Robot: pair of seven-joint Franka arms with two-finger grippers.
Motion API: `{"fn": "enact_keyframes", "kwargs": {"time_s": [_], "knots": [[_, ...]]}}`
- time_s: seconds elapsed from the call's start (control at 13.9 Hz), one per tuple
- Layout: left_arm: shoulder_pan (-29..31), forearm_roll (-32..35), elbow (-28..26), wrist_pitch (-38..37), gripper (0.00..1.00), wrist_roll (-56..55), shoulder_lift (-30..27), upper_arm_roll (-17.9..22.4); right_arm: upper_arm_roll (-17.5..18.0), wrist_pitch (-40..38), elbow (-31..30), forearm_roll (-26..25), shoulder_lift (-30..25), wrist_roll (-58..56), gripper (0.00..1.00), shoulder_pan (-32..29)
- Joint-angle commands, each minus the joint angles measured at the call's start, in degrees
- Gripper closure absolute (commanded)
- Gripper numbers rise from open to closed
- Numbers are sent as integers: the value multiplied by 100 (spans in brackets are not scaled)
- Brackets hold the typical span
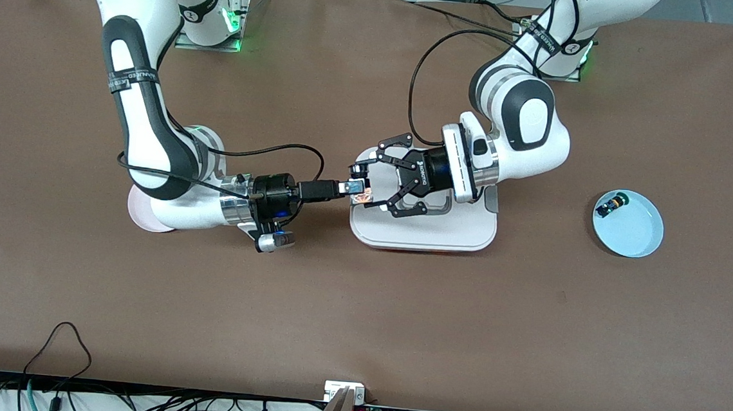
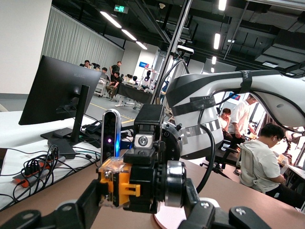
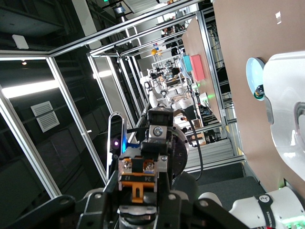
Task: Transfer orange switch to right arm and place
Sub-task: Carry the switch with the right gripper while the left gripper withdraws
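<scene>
The table [image 1: 359, 308] fills the front view, a brown sheet from edge to edge. The right arm [image 1: 146, 132] comes down from the upper left of the frame and bends toward the middle; the left arm [image 1: 520, 123] comes from the upper right and bends back toward the same spot. Under their meeting point, at the centre of the frame, lies a white tray [image 1: 426, 232]. A pale blue plate [image 1: 629, 225] sits at the right of the frame, toward the left arm's end of the table, with a small black part [image 1: 612, 203] at its upper rim. A pink disc [image 1: 143, 216] shows at the left, partly under the right arm's wrist.

The left gripper [image 1: 363, 186], a splayed black linkage claw, hangs over the tray's upper left corner with its fingers pressed onto the switch [image 1: 361, 196]. The right gripper [image 1: 356, 188], with slim straight black fingers, meets it from the left and is clamped on the same switch, so both hold it at once, above the tray's edge.

In the left wrist view the switch [image 2: 116, 183] sits low in the frame, orange and clear-topped, against the right gripper's black body. In the right wrist view the switch [image 3: 138, 179] shows low and centre, between dark fingers.
</scene>
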Motion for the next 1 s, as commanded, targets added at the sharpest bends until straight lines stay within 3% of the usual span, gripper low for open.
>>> {"fn": "enact_keyframes", "kwargs": {"time_s": [0.0, 0.14, 0.22, 0.29, 0.36, 0.43, 0.65, 0.93], "knots": [[-66, -128, 97, 33, 100, -16, 48, -4, 4, -12, 129, 218, 105, -445, 84, 103], [-57, -137, 97, 33, 99, -16, 22, -12, 4, -12, 129, 218, 105, -454, 84, 103], [-48, -137, 97, 33, 93, -7, 4, -4, 4, -3, 120, 210, 105, -462, 84, 112], [-31, -137, 97, 33, 77, -7, -4, -4, 4, -3, 120, 209, 105, -480, 84, 112], [-22, -146, 97, 33, 12, 2, -31, -4, 4, -3, 120, 209, 105, -576, 84, 112], [13, -111, 88, 25, 0, 28, -74, 5, 4, -12, 112, 218, 105, -629, 84, 112], [267, -15, -34, -54, 0, 11, -223, 49, 4, -12, 103, 218, 105, -647, 84, 112], [882, 450, -543, -757, 0, 2, -469, 67, -5, -21, 85, 201, 105, -928, 86, 42]]}}
